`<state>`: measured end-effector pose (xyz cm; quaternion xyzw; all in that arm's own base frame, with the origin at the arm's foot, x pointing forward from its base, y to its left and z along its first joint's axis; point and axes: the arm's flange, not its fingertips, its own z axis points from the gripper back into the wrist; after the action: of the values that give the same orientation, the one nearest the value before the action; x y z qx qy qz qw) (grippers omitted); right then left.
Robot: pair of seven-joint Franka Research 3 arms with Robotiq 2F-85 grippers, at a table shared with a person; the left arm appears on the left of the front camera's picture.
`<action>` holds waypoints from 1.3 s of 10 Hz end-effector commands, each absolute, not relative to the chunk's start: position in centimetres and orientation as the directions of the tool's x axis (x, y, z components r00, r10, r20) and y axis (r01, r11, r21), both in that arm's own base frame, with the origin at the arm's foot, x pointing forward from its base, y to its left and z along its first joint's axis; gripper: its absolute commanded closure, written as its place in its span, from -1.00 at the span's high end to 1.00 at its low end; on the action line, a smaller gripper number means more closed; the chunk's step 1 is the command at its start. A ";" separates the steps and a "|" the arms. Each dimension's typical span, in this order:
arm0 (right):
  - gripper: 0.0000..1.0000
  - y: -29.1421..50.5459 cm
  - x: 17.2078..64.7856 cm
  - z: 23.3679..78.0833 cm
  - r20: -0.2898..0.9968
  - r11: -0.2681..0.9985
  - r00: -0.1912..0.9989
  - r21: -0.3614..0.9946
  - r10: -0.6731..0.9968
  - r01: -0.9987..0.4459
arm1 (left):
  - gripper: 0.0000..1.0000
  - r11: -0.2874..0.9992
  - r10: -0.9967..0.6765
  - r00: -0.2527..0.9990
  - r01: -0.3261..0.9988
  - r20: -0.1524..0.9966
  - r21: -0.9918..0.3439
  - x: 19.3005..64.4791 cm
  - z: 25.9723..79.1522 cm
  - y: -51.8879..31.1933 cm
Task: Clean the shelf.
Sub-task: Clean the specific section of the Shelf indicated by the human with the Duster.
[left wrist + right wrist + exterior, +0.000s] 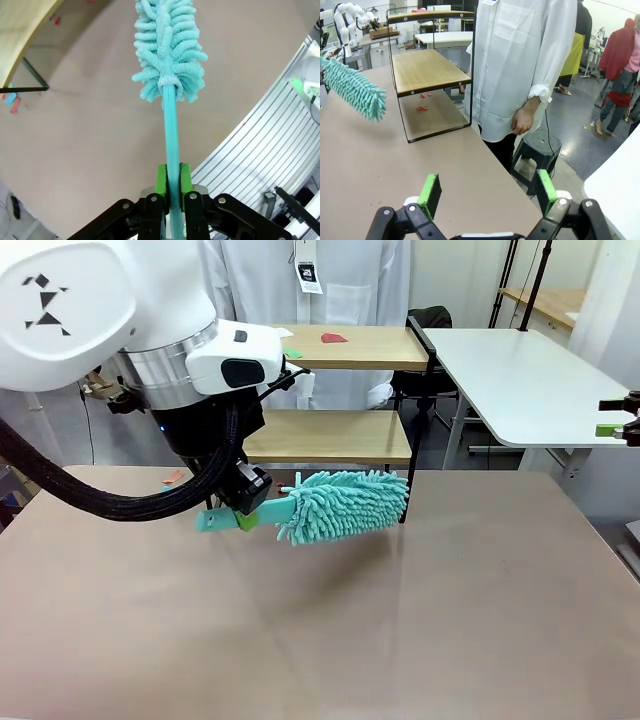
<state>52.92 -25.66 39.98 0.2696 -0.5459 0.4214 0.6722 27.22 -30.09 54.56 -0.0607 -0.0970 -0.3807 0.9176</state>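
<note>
While the left fingers (160, 181) pinch the duster handle (171, 130), the shelf (330, 436) stands beyond.

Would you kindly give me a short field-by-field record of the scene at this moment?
shelf: two-tier rack of light wooden boards in a black metal frame
top board: small red scrap and small green scrap lying on it
left gripper: shut on the handle of a fluffy teal microfibre duster
duster: roughly level above the beige tabletop, short of the shelf
right gripper: open, holding nothing
person: white coat, standing at the shelf's far side
</note>
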 end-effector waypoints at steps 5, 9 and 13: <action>1.00 -25.2 53.0 40.6 0.957 0.513 0.070 -0.089 0.283 -0.854 | -0.74 0.862 -0.489 0.838 0.506 0.243 -0.008 27.3 51.0 -36.1; 1.00 -25.2 53.0 40.6 0.957 0.513 0.070 -0.089 0.283 -0.854 | -0.74 0.938 -0.295 0.896 0.338 0.332 -0.079 28.2 46.2 -40.7; 1.00 -25.2 53.0 40.6 0.957 0.513 0.070 -0.089 0.283 -0.854 | -0.74 0.966 -0.153 0.884 0.227 0.442 -0.120 29.9 42.4 -44.6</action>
<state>52.92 -25.65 39.99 0.2698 -0.5461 0.4213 0.6720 29.11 -42.44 43.19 -0.1036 -0.1824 -0.1279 0.9693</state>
